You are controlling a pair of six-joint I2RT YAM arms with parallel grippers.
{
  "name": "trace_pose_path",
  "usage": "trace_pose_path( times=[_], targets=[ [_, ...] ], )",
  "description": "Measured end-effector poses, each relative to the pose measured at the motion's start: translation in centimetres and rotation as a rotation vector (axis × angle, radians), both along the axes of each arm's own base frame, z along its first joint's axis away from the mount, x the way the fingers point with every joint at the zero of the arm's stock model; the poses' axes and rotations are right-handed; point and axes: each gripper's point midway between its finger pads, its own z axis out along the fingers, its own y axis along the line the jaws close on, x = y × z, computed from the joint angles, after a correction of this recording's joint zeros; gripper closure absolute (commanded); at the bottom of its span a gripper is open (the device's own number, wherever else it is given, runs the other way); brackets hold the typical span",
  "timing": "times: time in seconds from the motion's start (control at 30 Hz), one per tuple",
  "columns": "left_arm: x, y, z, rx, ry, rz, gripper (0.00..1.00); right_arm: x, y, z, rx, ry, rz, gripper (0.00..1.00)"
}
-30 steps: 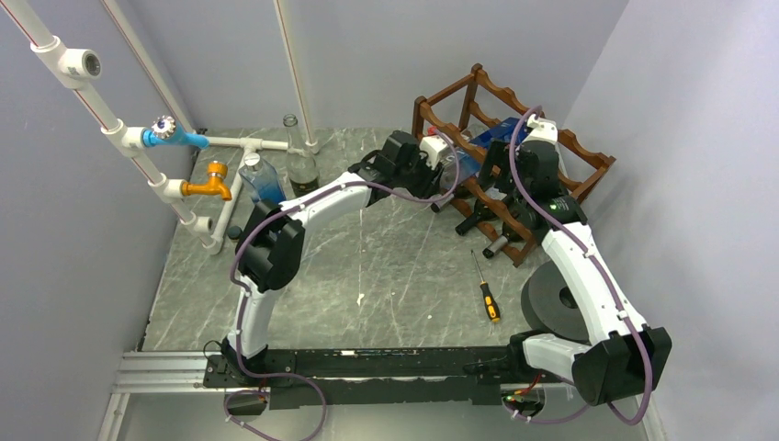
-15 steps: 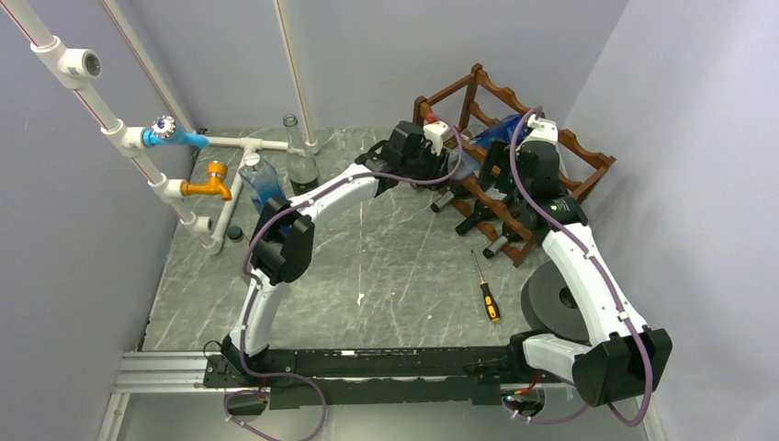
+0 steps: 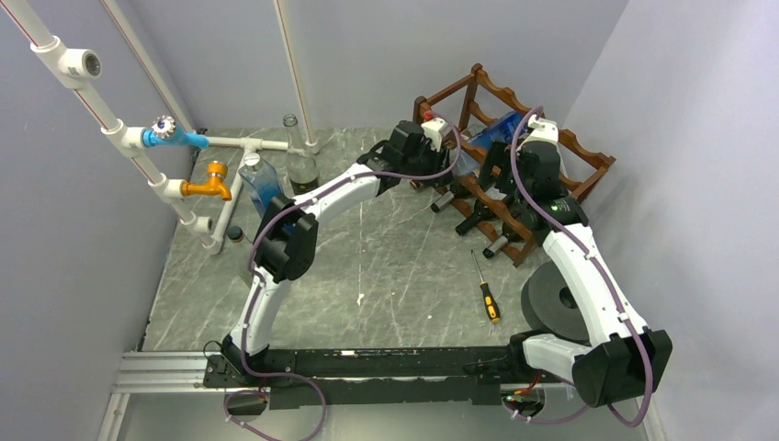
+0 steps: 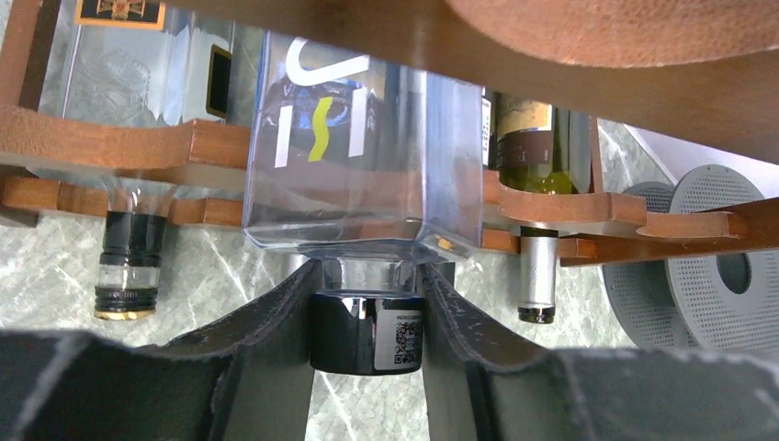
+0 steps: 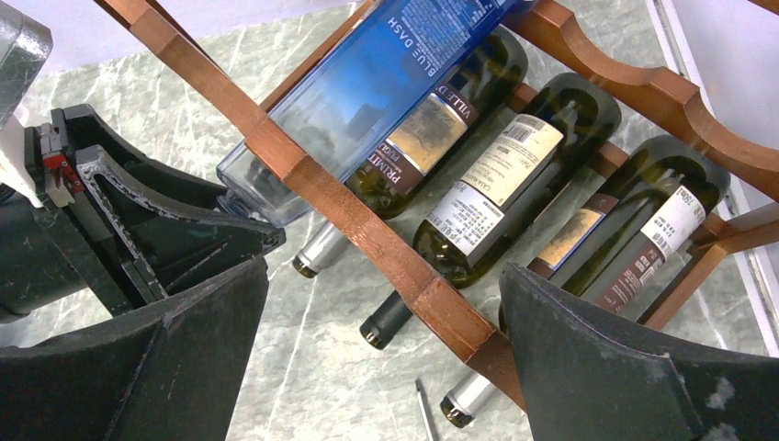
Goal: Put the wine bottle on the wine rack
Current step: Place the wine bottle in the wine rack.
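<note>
**Left arm pushed in toward the wine rack**

Since a second ago, your left arm has stretched further toward the wine rack (image 3: 586,152), taking the wine bottle (image 4: 367,175) in deeper. The left fingers (image 4: 289,303) are clenched on the bottle's black cap (image 4: 354,335), just outside the rack's front. The clear blue bottle lies in the rack, above the lower row of wine bottles (image 5: 496,184). Your right fingers (image 5: 551,322) are released, spread wide above the rack's front rail.

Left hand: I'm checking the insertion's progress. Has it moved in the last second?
Yes. The left hand, shut on the blue bottle, has shifted up the top view, closer to the left post of the wine rack.
</note>
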Motion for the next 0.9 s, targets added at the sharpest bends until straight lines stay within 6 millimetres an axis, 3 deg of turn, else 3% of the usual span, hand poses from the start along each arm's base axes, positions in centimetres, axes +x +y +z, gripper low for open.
trace_pose_path(
  times=[0.1,0.27,0.37,0.47,0.7,0.9],
  targets=[
    [-0.3,0.7,-0.7,0.005,0.025,0.006,0.4,-0.1,0.1,0.2,0.003,-0.006,0.005,0.01],
    [-1.3,2.7,-4.0,0.052,0.135,0.011,0.11,-0.3,0.1,0.5,0.008,-0.015,0.01,0.01],
    [-1.7,4.0,-5.0,0.086,0.182,0.021,0.09,-0.3,0.1,0.5,0.008,-0.015,0.011,0.01],
    [-1.9,4.9,-4.5,0.099,0.199,0.031,0.09,-0.3,0.2,0.5,0.01,-0.014,0.014,0.01],
    [-4.0,6.7,0.8,0.087,0.151,0.02,0.08,-0.5,0.5,1.0,0.01,-0.026,0.039,0.01],
    [-6.9,9.0,8.5,0.044,0.048,-0.009,0.05,-1.0,1.2,2.4,0.004,-0.072,0.103,0.01]
  ],
)
